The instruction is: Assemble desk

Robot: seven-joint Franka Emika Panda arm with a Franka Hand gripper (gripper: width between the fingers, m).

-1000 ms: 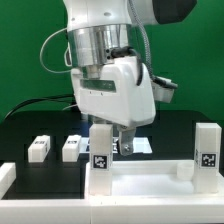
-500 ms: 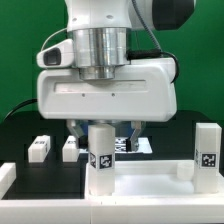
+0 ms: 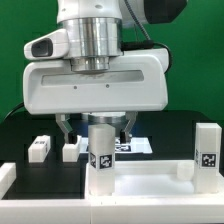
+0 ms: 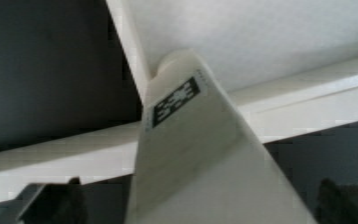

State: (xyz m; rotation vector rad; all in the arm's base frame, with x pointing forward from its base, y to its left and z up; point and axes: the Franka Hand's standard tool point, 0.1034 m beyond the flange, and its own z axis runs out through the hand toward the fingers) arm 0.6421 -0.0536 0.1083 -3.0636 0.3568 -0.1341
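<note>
The white desk [image 3: 150, 188] lies flat with tagged legs [image 3: 100, 156] upright at two corners; the hand [image 3: 98, 128] is spread astride one. Black worktop [image 3: 25, 128], green backdrop [image 3: 10, 30].

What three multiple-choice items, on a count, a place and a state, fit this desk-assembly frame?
1. How many small loose legs lie on the black table at the exterior view's left? A one; B two; C four.
2. The hand hangs over: A those loose legs; B the upright tagged leg in mid-view; C bare table only.
3. The hand's fingers are: A shut on that leg; B shut, empty; C open, one either side of it.
Answers: 1 B, two blocks sit side by side; 2 B, the leg rises between the fingers; 3 C, a gap shows beside each finger.
</note>
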